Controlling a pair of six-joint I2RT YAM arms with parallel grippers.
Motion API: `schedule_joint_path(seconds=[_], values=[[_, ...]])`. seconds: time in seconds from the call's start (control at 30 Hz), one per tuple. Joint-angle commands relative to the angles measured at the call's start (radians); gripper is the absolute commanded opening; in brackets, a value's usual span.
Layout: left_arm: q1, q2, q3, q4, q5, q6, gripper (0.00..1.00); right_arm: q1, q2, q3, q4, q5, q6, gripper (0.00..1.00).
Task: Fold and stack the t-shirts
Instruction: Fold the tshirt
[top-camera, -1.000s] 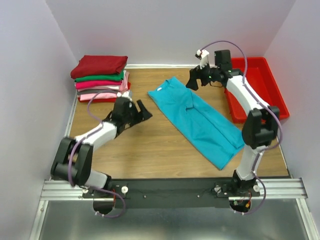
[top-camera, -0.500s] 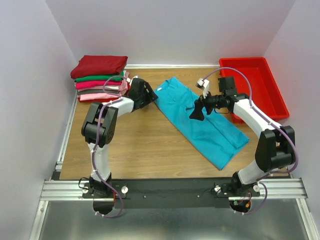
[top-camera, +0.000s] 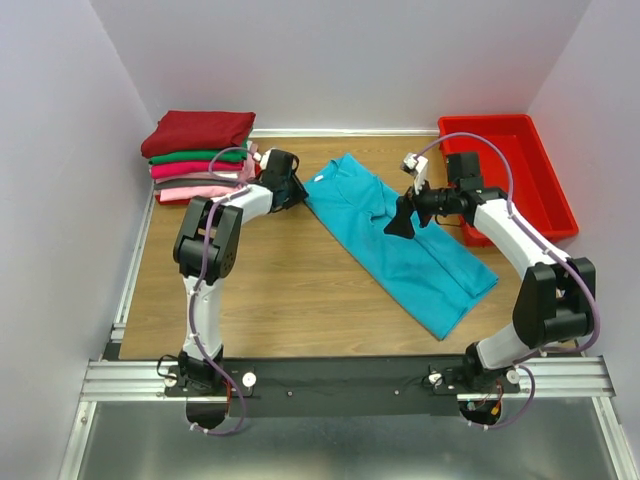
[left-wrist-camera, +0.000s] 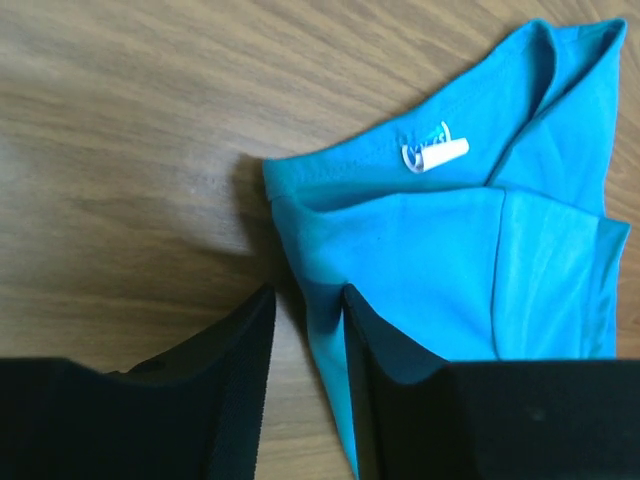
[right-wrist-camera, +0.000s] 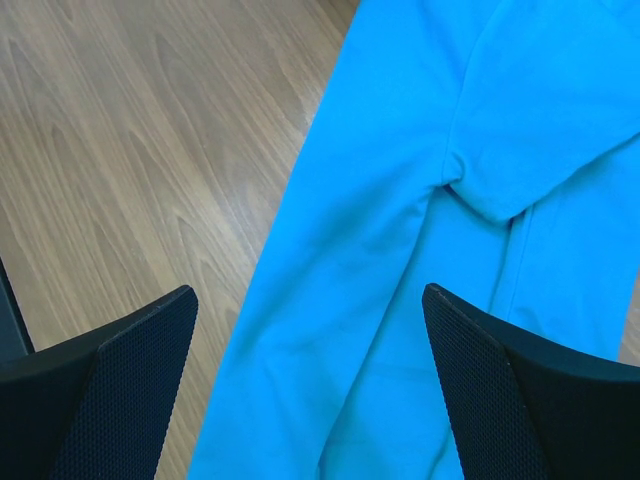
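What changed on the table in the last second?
The left gripper swung from mid-table to the collar corner of the flat teal cotton t-shirt; its fingers now straddle that edge, grip unclear. The right gripper, open, came from the shirt's far edge toward its middle. The shirt, the stack of folded t-shirts and the red plastic bin look unmoved.

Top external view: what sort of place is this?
Probably a lab robot cell, not a home: plain white panel walls box in a wood-grain table, an aluminium mounting rail runs along its near edge, and folded t-shirts sit stacked in a corner.
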Motion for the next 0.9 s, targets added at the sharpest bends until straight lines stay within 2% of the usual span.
schedule_joint_path(seconds=[0.0, 0.1, 0.13, 0.3, 0.4, 0.5, 0.6, 0.7, 0.73, 0.77, 0.87], values=[[0.021, 0.068, 0.021, -0.085, -0.035, 0.011, 0.4, -0.028, -0.049, -0.016, 0.001, -0.052, -0.005, 1.0], [0.029, 0.083, 0.047, -0.091, -0.035, 0.034, 0.35, -0.048, -0.056, -0.022, 0.001, -0.067, -0.007, 1.0], [0.032, 0.088, 0.065, -0.091, -0.021, 0.054, 0.24, -0.053, -0.057, -0.024, 0.001, -0.068, -0.007, 1.0], [0.056, 0.115, 0.116, -0.113, 0.003, 0.103, 0.06, -0.057, -0.06, -0.027, 0.001, -0.069, -0.014, 1.0], [0.07, 0.138, 0.174, -0.139, 0.022, 0.138, 0.03, -0.059, -0.065, -0.032, 0.0, -0.062, -0.022, 1.0], [0.084, 0.193, 0.294, -0.211, 0.054, 0.203, 0.03, -0.057, -0.068, -0.039, -0.005, -0.058, -0.036, 1.0], [0.095, 0.275, 0.438, -0.287, 0.074, 0.272, 0.03, -0.056, -0.073, -0.061, -0.075, -0.05, -0.154, 1.0], [0.105, 0.325, 0.585, -0.343, 0.126, 0.339, 0.04, -0.033, -0.077, -0.079, -0.207, -0.035, -0.348, 1.0], [0.11, 0.345, 0.635, -0.351, 0.138, 0.355, 0.07, 0.016, -0.091, -0.111, -0.218, -0.007, -0.385, 1.0], [0.112, 0.35, 0.654, -0.354, 0.148, 0.381, 0.2, 0.048, -0.105, -0.133, -0.22, 0.066, -0.396, 1.0], [0.118, 0.338, 0.694, -0.358, 0.194, 0.424, 0.41, 0.201, -0.161, -0.208, -0.189, 0.213, -0.416, 1.0]])
